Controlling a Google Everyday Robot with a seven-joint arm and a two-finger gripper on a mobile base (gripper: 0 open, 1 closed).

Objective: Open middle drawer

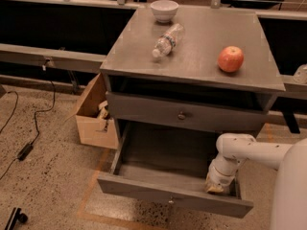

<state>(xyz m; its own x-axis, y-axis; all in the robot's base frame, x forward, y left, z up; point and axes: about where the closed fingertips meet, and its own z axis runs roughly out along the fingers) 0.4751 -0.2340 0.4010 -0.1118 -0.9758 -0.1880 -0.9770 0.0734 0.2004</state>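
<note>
The middle drawer point(144, 190) of the grey cabinet stands pulled well out toward me, its inside bare, and its small round knob point(170, 201) shows at the centre of its front. The taller drawer above it point(144, 110) is closed. The lowest drawer is hidden beneath the open one. My gripper point(217, 188), at the end of the white arm point(249, 150), reaches down inside the open drawer at its right end, just behind the front panel.
On the cabinet top lie a red apple point(230, 59), a plastic bottle on its side point(167, 40) and a white bowl point(164, 10). An open cardboard box point(93, 119) stands against the cabinet's left side. A black cable point(29, 138) runs over the floor at left.
</note>
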